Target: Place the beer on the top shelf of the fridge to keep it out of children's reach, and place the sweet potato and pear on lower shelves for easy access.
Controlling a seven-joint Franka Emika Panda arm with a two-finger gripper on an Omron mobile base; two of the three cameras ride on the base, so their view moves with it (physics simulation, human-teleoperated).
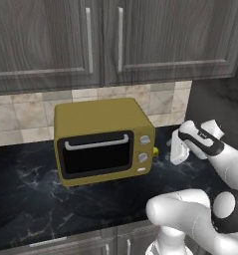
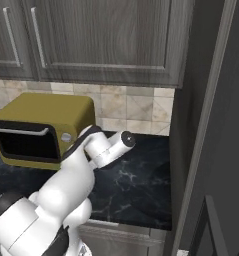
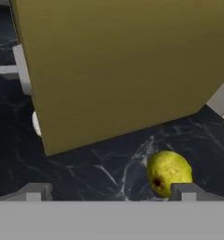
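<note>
The pear (image 3: 166,170), a small yellow-green fruit, lies on the black marble counter (image 3: 99,171) just beside the side wall of the yellow toaster oven (image 3: 118,70). In the left base view the pear (image 1: 155,151) peeks out at the oven's right corner. My gripper (image 3: 111,192) hangs open above the counter with nothing between its fingers, and the right fingertip (image 3: 186,191) stands just in front of the pear. In the left base view the gripper (image 1: 176,151) sits a little to the right of the oven. The grey fridge (image 2: 211,100) rises at the right. Beer, sweet potato and the shelves are out of view.
The toaster oven (image 1: 103,139) stands mid-counter against a tiled backsplash (image 1: 21,117). Dark wood-grain wall cabinets (image 1: 90,40) hang above it. The counter's front edge (image 1: 65,238) runs below, with drawers under it.
</note>
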